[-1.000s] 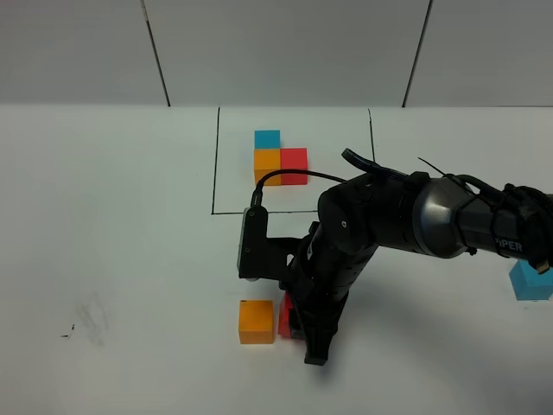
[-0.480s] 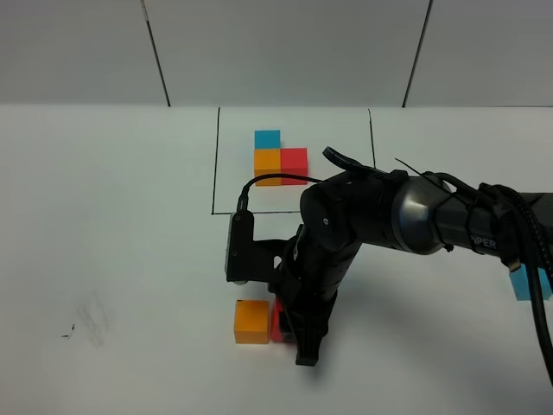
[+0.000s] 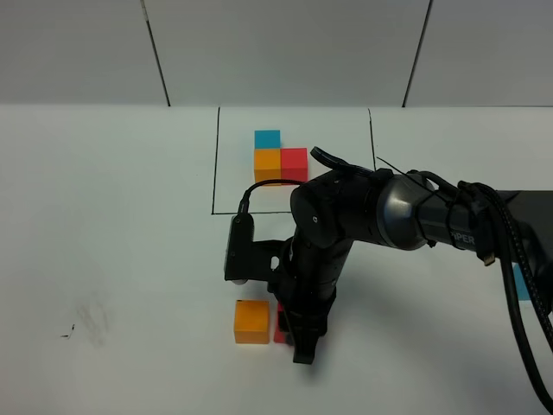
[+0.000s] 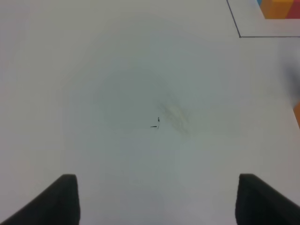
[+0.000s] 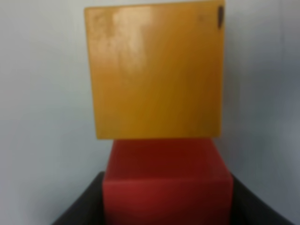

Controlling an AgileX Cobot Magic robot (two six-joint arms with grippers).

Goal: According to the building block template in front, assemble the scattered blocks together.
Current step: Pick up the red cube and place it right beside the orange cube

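Blocks nearly touching: one orange block [image 3: 252, 322], one red block [image 5: 166, 185].

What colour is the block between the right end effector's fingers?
Red. The red block shows best in the right wrist view, beside the orange block.

Beside the orange block [image 3: 252, 322], the red block [image 3: 281, 329] is largely hidden by the right arm [image 3: 363, 216]. Well apart from the orange block, the light blue block [image 3: 521, 278] is mostly covered by cables [image 3: 508, 258].
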